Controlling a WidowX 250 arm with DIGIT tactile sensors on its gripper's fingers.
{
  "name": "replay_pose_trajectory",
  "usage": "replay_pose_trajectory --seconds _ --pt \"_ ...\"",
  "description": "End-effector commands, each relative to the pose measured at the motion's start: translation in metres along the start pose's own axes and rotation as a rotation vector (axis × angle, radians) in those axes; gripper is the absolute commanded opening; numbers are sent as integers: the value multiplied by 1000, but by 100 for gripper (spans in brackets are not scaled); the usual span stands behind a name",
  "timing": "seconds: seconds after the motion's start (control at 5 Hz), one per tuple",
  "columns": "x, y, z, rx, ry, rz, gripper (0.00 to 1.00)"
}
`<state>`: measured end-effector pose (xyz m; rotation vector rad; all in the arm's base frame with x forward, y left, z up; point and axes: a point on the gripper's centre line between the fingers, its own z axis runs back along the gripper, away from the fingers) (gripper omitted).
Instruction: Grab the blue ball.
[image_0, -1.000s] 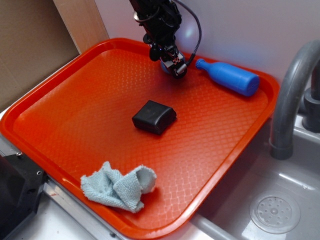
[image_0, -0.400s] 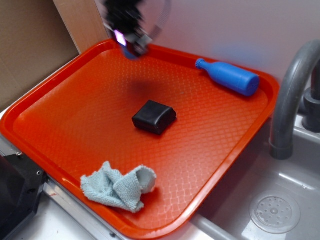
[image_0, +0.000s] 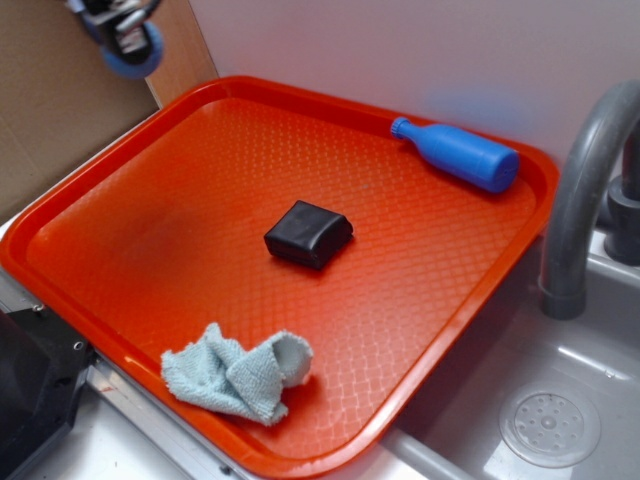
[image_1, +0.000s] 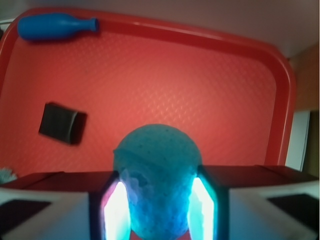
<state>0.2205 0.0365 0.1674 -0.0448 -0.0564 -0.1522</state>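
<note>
The blue ball (image_1: 156, 175) fills the gap between my two glowing fingers in the wrist view, squeezed on both sides. My gripper (image_1: 156, 205) is shut on it. In the exterior view the gripper (image_0: 125, 35) is high at the top left, above the tray's far left corner, with the blue ball (image_0: 135, 58) showing beneath it, well off the tray surface. Most of the arm is out of frame.
The orange tray (image_0: 150, 300) holds a black block (image_0: 308, 233) in the middle, a glossy blue bottle-shaped pin (image_0: 460, 154) at the back right and a pale blue cloth (image_0: 235, 374) at the front. A grey faucet (image_0: 580, 190) and sink (image_0: 550, 425) lie right.
The gripper has risen from the tray's back middle and swung left and up with the ball in it, now at the frame's top left corner.
</note>
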Motion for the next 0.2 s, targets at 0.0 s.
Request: replay_pose_trajectory --seconds 0.0 --pt "2 -10 8 58 -5 -27 0"
